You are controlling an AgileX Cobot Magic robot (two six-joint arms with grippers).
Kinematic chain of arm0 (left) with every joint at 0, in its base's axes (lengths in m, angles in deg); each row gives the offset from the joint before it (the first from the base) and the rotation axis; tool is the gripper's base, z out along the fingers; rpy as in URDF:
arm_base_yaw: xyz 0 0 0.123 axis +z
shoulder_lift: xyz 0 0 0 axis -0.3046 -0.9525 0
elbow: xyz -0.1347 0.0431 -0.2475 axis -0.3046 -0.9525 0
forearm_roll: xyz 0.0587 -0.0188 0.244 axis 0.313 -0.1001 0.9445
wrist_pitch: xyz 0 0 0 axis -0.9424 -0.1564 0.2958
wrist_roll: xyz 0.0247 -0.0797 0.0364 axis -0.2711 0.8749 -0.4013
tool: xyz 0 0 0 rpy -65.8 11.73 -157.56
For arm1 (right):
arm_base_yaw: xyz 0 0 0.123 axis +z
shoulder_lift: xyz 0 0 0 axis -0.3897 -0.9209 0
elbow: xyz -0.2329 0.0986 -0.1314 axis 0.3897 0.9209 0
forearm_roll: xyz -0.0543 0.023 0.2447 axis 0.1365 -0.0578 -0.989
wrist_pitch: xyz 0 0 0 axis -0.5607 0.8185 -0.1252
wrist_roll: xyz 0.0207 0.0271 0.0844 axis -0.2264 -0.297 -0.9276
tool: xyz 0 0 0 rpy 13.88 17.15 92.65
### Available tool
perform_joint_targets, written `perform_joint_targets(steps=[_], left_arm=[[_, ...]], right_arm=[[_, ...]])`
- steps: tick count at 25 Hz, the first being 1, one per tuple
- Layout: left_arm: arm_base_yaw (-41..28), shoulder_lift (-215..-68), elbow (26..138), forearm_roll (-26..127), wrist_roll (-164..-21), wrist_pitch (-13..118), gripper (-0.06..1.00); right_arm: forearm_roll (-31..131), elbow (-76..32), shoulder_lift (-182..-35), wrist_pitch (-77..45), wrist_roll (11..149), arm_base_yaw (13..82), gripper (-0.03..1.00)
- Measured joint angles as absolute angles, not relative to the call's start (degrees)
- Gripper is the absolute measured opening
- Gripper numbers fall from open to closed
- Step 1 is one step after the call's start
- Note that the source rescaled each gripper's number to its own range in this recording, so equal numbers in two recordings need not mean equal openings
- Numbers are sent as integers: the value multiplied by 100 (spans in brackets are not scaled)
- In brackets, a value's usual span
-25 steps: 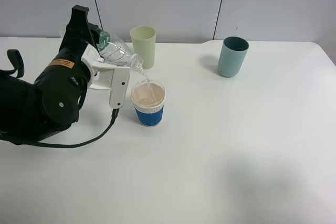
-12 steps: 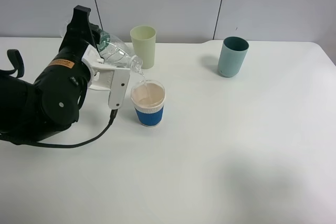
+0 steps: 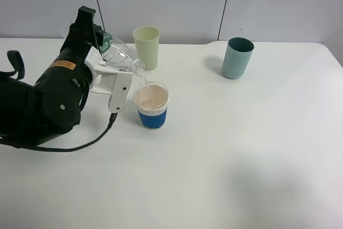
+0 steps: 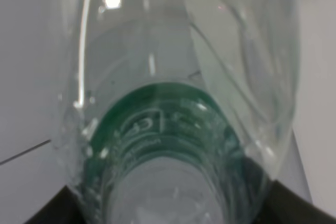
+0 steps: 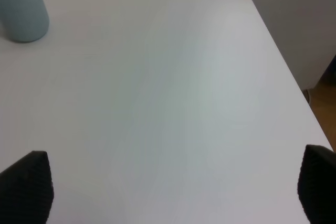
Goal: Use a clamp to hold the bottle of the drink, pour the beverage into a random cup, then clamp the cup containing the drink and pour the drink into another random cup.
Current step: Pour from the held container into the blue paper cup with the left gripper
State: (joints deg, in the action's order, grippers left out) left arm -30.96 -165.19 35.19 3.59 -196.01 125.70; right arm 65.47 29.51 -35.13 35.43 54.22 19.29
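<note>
The left gripper (image 3: 103,61) clamped the clear plastic bottle (image 3: 121,55), tilted neck-down from the blue-sleeved paper cup's (image 3: 151,112) ten o'clock so the water (image 3: 146,83) fell inside. The right gripper (image 5: 168,188) idled, jaws apart.

Clear plastic bottle (image 4: 173,77) filling the frame, green label band (image 4: 163,124) curving across its body, pale surface (image 4: 26,77) behind

Tilted clear bottle (image 3: 121,54) over blue-sleeved paper cup (image 3: 152,115)

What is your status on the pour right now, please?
Left pincer shut on bottle, tilted, water running into blue-sleeved cup. Right pincer open, empty. Pale tumbler close behind bottle's neck.
</note>
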Motion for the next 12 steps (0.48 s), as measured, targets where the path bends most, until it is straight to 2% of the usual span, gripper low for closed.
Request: perform_joint_targets(steps=[12], left_arm=[[-3096,-16519,3519,599,-19853,12570,1]], right_arm=[[6547,2951,-3513,3543,5422,1929,79]])
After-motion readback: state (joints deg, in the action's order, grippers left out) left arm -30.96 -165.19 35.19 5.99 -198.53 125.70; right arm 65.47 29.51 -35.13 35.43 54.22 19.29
